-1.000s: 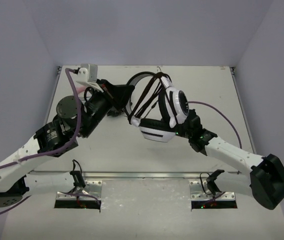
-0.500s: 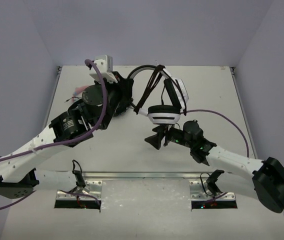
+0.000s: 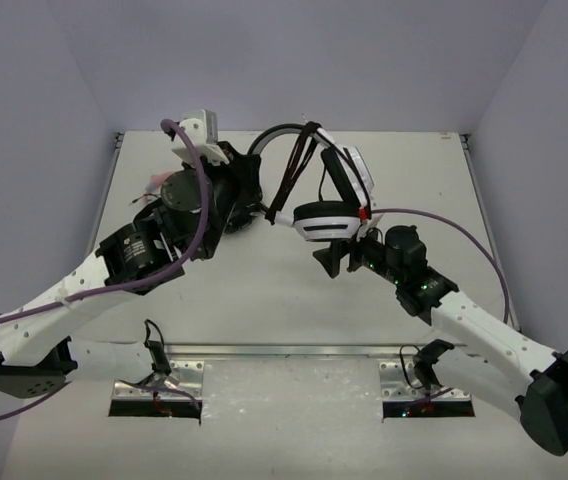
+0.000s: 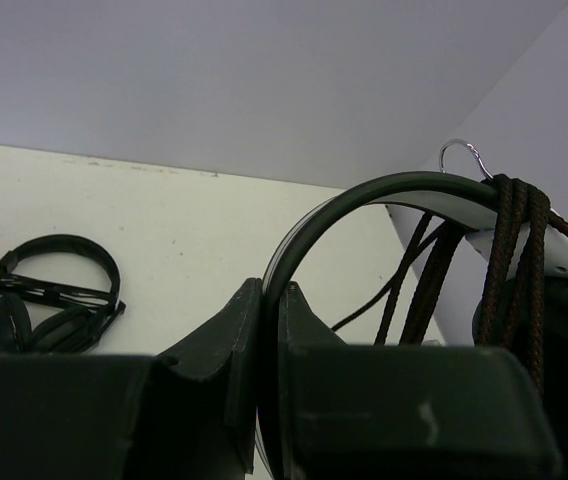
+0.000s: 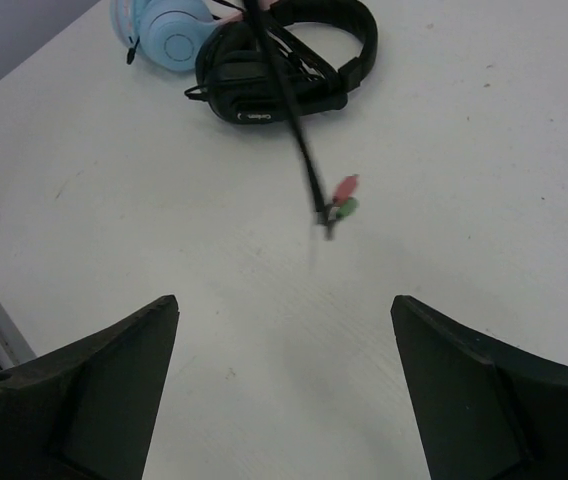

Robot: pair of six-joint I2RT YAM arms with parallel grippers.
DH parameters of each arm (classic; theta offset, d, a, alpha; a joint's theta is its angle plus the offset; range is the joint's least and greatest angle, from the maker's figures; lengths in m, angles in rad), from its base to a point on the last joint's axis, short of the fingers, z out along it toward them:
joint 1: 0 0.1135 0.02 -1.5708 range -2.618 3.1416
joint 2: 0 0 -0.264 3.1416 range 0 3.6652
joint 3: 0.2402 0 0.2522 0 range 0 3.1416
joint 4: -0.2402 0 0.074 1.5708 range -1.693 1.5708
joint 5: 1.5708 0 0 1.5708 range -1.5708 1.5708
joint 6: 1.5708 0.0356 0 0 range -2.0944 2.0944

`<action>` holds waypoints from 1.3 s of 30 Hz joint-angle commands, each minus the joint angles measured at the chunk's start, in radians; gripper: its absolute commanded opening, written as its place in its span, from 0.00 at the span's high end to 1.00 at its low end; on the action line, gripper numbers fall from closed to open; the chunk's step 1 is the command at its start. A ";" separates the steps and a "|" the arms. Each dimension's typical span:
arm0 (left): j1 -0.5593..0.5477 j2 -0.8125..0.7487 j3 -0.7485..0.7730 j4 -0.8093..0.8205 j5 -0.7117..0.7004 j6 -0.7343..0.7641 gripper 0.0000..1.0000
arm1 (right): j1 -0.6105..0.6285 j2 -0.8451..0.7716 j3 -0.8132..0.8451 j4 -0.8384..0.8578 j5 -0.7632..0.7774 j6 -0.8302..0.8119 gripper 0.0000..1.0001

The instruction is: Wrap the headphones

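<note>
My left gripper (image 4: 271, 296) is pinched tight on the headband (image 4: 384, 190) of the headphones (image 3: 329, 205), holding them up above the table (image 3: 254, 295) with the cable (image 4: 519, 240) wound round the band. My right gripper (image 5: 282, 300) gapes wide, empty, just beside one ear cup (image 3: 322, 218). The blurred plugs (image 5: 342, 195) seem to dangle below.

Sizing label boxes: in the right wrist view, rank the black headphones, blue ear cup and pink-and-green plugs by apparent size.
1. black headphones
2. blue ear cup, cropped
3. pink-and-green plugs, perhaps nearer the camera
</note>
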 commanded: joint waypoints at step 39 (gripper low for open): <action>-0.010 -0.094 0.026 0.078 -0.044 -0.235 1.00 | -0.083 0.337 0.198 0.300 -0.293 0.109 0.55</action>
